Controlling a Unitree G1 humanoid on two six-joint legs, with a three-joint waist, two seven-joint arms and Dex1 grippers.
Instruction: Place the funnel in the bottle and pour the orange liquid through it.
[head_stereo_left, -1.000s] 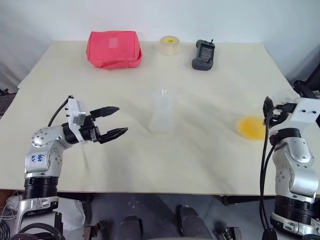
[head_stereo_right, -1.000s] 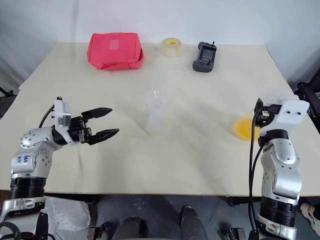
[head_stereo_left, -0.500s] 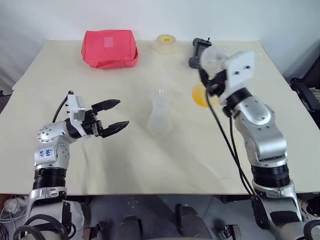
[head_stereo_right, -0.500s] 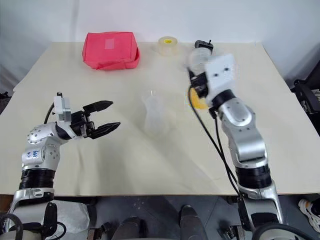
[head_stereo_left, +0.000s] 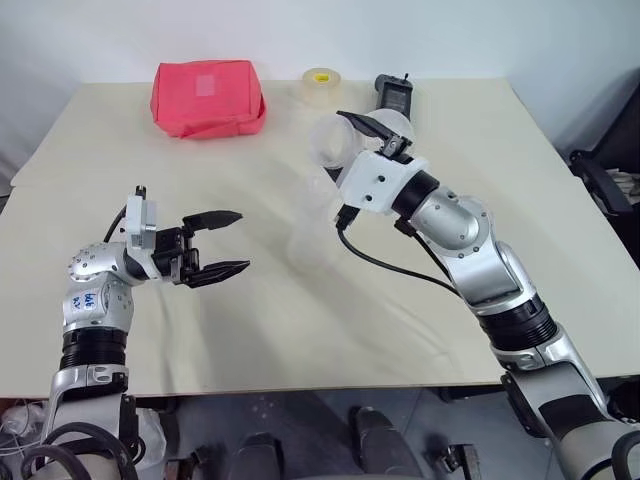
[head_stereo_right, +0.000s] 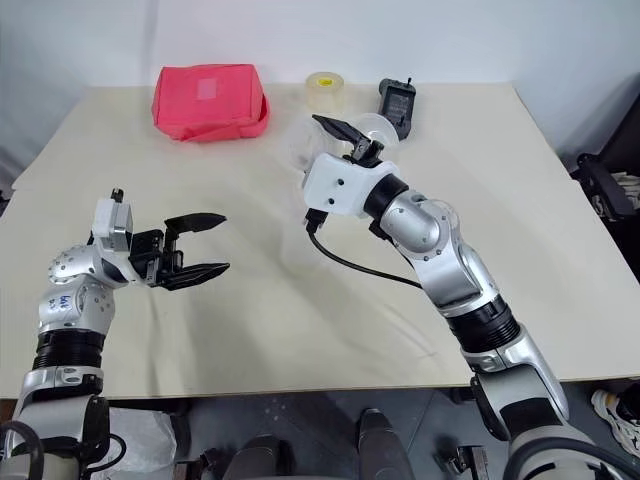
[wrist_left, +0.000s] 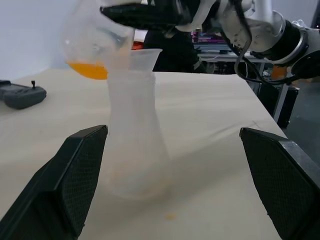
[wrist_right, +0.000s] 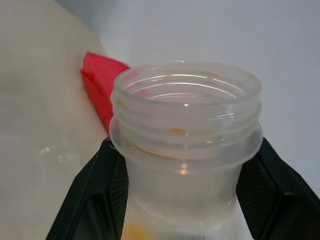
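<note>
Pouring step, about to begin
Right hand (head_stereo_left: 372, 128) grips a jar (wrist_right: 185, 150) of orange liquid (wrist_left: 87, 69) beside the funnel (wrist_left: 142, 56) seated in the mid-worktop bottle (wrist_left: 134, 135) (left hand (head_stereo_left: 222, 243) wide, empty); next, tip further over the funnel.

The only writing in sight is a few small blue handwritten marks on the grey upper casing of the left arm (head_stereo_left: 91, 301), seen in both head views. They look like two short lines of characters, possibly digits or letters, but they are too small to read. The red pouch (head_stereo_left: 207, 97) at the far side of the bench (head_stereo_left: 300, 330) bears a paler square patch with no legible print. The dark handheld device (head_stereo_left: 393, 95) and the tape roll (head_stereo_left: 320, 84) beside it carry no lettering that can be made out.
</note>
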